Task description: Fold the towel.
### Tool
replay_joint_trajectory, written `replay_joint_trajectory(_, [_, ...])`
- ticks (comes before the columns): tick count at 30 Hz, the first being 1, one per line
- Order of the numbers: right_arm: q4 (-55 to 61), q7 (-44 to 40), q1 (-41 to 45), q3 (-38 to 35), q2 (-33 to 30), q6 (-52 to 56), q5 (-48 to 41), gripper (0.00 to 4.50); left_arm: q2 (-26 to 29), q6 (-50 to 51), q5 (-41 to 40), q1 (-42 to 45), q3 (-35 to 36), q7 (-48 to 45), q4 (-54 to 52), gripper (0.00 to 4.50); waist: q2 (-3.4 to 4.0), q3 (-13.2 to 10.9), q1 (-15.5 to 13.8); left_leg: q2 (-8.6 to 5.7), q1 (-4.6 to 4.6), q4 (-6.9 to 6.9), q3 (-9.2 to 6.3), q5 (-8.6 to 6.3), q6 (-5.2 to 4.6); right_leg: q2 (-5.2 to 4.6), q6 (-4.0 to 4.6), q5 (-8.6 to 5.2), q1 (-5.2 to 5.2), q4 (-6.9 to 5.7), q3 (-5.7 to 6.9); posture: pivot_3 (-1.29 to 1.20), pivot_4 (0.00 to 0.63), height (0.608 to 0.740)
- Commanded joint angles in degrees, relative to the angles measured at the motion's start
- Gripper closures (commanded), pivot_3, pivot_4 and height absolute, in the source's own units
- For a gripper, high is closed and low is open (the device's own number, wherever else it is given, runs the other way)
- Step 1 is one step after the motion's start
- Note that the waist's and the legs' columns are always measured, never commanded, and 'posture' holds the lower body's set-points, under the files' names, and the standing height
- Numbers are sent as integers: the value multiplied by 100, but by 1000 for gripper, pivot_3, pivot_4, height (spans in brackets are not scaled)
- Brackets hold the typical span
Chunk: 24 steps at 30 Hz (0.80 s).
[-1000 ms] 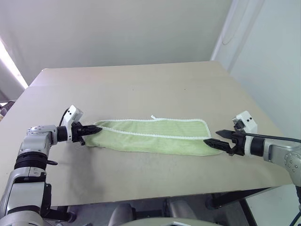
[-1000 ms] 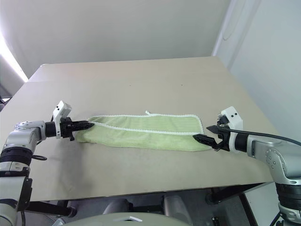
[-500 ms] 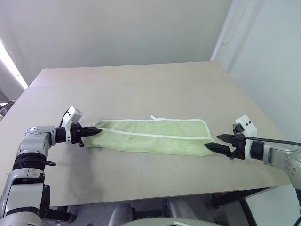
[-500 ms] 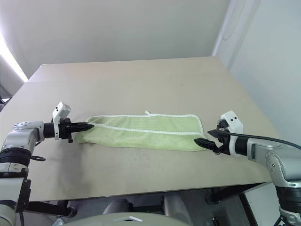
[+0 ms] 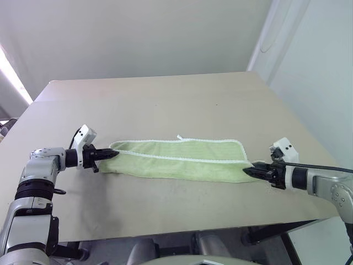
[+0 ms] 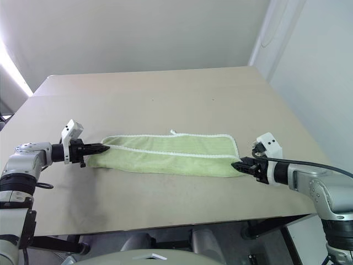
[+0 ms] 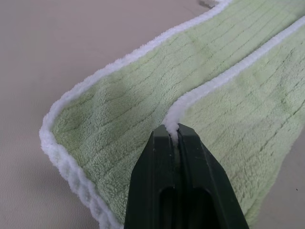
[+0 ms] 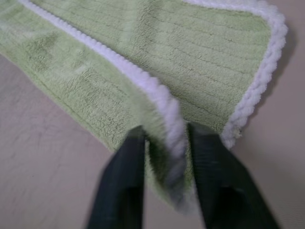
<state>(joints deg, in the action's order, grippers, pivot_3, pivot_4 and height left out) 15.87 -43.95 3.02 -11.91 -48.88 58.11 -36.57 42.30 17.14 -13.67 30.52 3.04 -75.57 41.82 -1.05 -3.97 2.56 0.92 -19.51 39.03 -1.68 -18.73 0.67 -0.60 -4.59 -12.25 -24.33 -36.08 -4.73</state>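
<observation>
The lime-green towel (image 5: 176,159) lies folded lengthwise into a long strip across the near part of the table, its white stitched edge running along the strip. A small white loop tag (image 5: 179,137) sticks out at its far edge. My left gripper (image 5: 114,154) is at the strip's left end, shut on the white edge (image 7: 190,98) of the upper layer. My right gripper (image 5: 246,171) is at the strip's right end, its fingers (image 8: 125,157) closing from both sides on the white edge of the upper layer.
The beige table (image 5: 165,105) stretches far behind the towel. Its front edge runs well to the near side of both grippers and its right edge lies just past my right arm. A white wall stands to the right.
My right gripper's fingers, open around the towel's right corner before, are closing on it. The left gripper has kept its grip and place.
</observation>
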Motion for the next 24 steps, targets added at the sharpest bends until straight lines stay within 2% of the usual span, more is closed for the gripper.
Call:
replay_joint_trajectory(1, [193,16,141,-283,26,-152,-110,4449,88,9,-25,70,72,28,-184,4500,0,0,1,0,0,0,0,0,0,0,0,0,0,0,0,0,0,712])
replay_joint_trajectory(5, [226,27,276,-406,45,-356,-117,4449,49,39,-89,138,141,104,-163,4500,0,0,1,0,2,0,0,0,0,0,0,0,0,-1,0,0,0,712])
replay_joint_trajectory(9, [64,330,768,-690,260,-679,-101,4449,-101,26,-327,639,478,489,83,4500,-6,-4,-3,0,0,0,-1,0,0,0,0,0,0,-1,1,0,0,712])
replay_joint_trajectory(15, [-1280,1202,2375,-524,492,-1383,677,4449,-513,-848,-371,2368,1162,2218,1429,4500,-12,-5,-12,-3,-2,11,-3,0,0,-1,-5,5,4,-1,2,0,0,712])
replay_joint_trajectory(18, [-2126,1338,3156,-307,693,-2014,1079,4449,-624,-1342,-249,3146,1266,2813,2203,4500,-10,-4,1,-4,-6,-1,-3,0,0,-1,-14,10,2,4,2,0,0,712])
replay_joint_trajectory(24, [-4003,1662,4622,-30,897,-3727,1926,4449,-664,-2293,191,4051,1205,4084,3065,4500,-4,-5,56,-6,-26,-24,1,-1,-2,0,-18,20,-29,4,-5,0,0,712])
